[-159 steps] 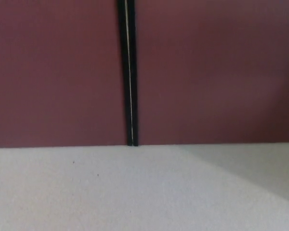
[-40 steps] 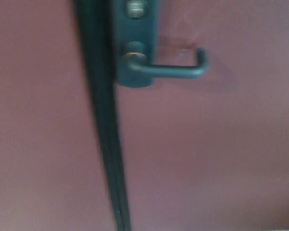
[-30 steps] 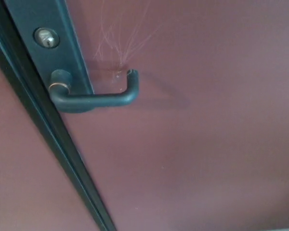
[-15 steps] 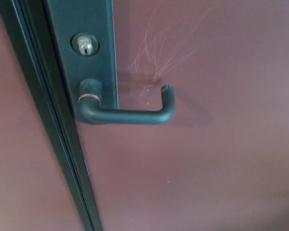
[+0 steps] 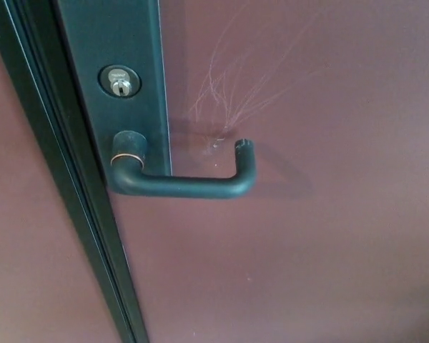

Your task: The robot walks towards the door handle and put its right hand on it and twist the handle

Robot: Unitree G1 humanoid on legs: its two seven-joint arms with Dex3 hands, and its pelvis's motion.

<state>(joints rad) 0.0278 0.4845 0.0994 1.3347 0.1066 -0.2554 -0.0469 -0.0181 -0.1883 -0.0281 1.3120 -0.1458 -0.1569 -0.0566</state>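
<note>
No robot hand shows, left or right, so their state can't be told. The dark green bent-bar lever door handle (image 5: 189,184) sits left of centre on the maroon door (image 5: 329,236), below the silver keyhole cylinder (image 5: 119,82) in the dark green metal plate (image 5: 121,43). Vs 0.5 s ago, view shifted slightly and handle looks about the same size: approach seems nearly done. Right hand has begun to move; handle lies level, untwisted.
</note>
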